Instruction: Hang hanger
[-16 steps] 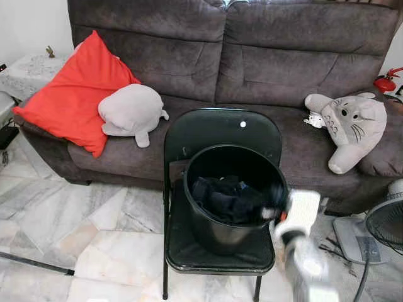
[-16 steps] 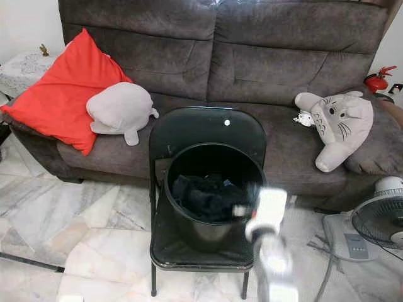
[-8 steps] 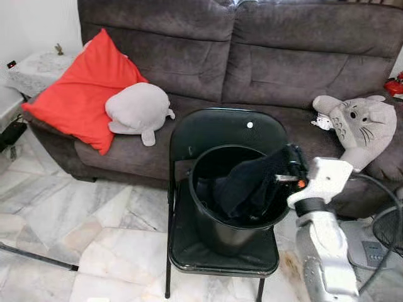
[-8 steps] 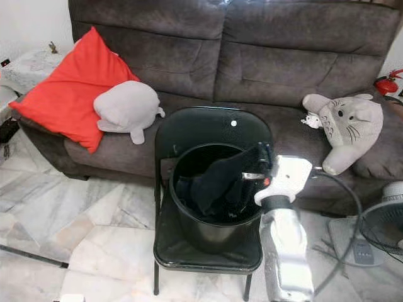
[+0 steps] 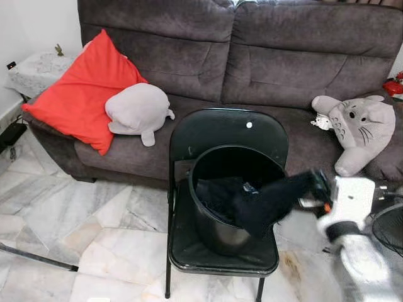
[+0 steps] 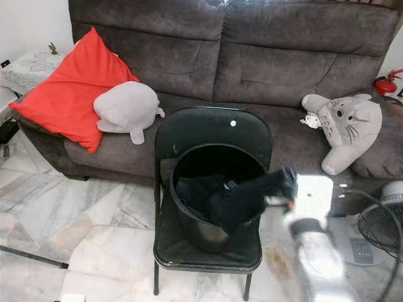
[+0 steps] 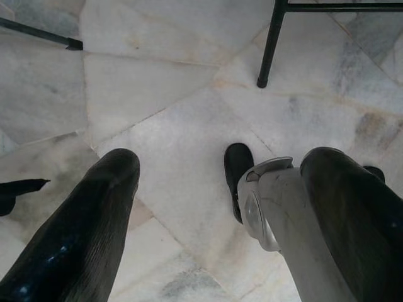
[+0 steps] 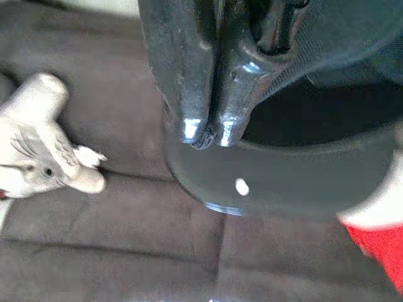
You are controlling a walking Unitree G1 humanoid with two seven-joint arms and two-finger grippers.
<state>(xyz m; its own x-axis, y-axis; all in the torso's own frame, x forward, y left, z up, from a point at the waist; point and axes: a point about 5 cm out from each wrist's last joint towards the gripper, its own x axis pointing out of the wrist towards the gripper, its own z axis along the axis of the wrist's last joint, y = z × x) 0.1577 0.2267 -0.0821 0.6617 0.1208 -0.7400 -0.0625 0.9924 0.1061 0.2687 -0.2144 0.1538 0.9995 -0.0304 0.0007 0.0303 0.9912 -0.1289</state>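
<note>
Marble-tile floor [image 5: 94, 245]. Left gripper [image 7: 214, 207] hangs over it, fingers spread. Right gripper [image 5: 315, 189], blurred, is clamped on a black garment [image 5: 271, 204] draped over the black bucket [image 5: 217, 229] rim on the folding chair [image 5: 220, 132]. Behind: grey sofa [image 5: 252, 56], red cushion [image 5: 82, 94].

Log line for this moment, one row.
right gripper: shut on dark garment, stretched over bucket rim | bucket: on black folding chair | left gripper: open, above floor
</note>
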